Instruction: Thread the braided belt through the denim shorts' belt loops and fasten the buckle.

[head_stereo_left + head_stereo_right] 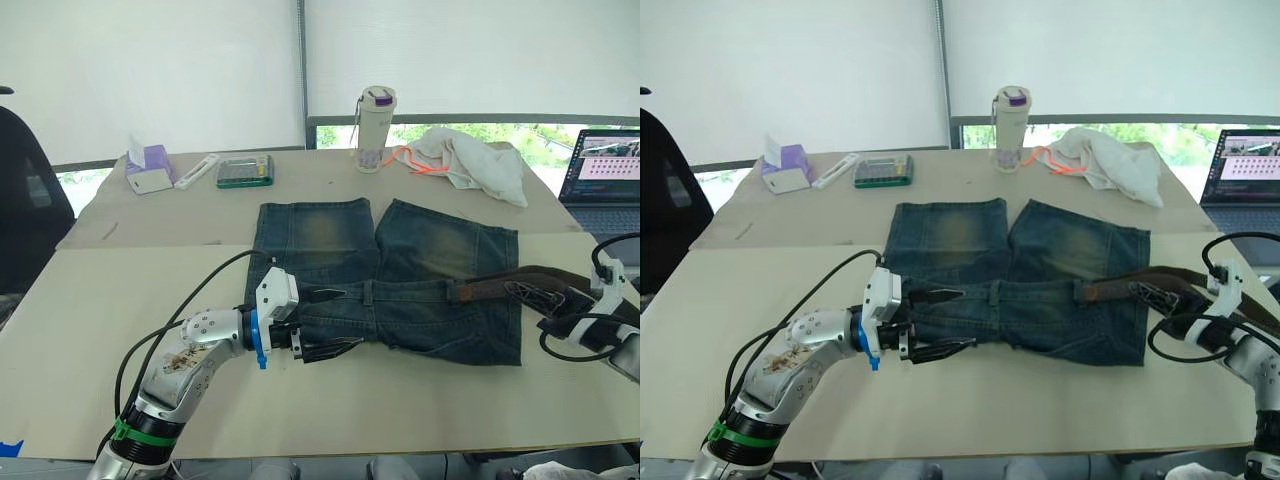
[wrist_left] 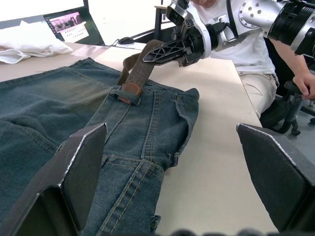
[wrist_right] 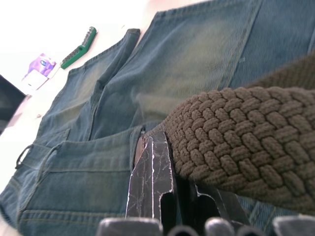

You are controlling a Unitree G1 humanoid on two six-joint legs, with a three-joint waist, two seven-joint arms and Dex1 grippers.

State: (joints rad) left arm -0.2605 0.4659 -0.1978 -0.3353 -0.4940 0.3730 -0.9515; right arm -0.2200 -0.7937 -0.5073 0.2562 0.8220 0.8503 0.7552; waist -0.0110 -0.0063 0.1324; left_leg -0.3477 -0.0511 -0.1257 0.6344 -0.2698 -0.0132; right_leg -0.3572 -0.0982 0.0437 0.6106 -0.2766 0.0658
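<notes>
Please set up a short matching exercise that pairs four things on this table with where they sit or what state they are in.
Things:
1. braided belt
2. left gripper
3. bottle
4. laptop

Places or states:
A. stands upright at the table's far edge, beside the white cloth
B. open at the table's right edge, screen lit
C. open at the left end of the denim shorts' waistband
D. pinched in the right gripper, its tip lying on the waistband

Pairs: 1-D, 2-C, 3-A, 4-B

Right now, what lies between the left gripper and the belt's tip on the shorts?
In the left eye view, only denim shorts waistband lies between the open left gripper and the braided belt tip.
</notes>
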